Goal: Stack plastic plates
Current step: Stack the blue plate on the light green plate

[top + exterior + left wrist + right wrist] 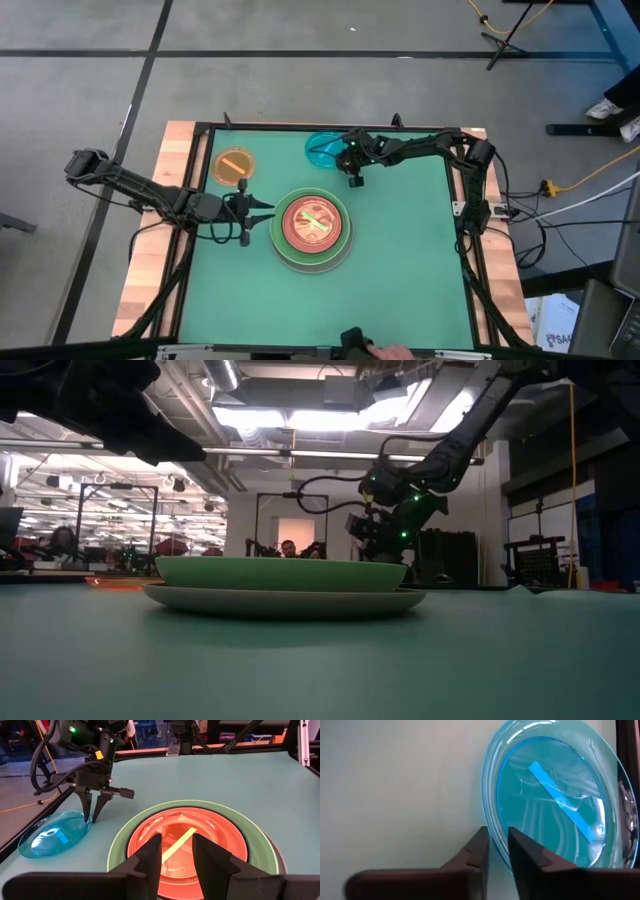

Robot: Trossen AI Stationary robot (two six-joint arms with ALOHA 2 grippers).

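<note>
A stack of plates (310, 228) stands mid-table: a grey-white plate at the bottom, green above it, salmon (145, 832) on those, and a small clear plate with a lime strip (178, 843) on top. A small orange plate (234, 165) lies alone at the far left. The cyan plate (322, 148) lies at the far edge. My right gripper (496, 842) is closing on it. My left gripper (176, 855) hovers open at the stack's left side, touching nothing. No pink plate can be made out. My right gripper is closing on the cyan plate's rim (495, 834) on the side toward the stack, one finger (479, 847) outside the rim and one (522, 852) over the plate's inside. The fingers come from above, pointing down (91, 812). The plate lies on the table.
The green mat (400, 280) is bare on the near and right sides. A black frame (300, 127) runs along the table's far edge behind the cyan plate. A person's hand (378, 350) shows at the near edge.
</note>
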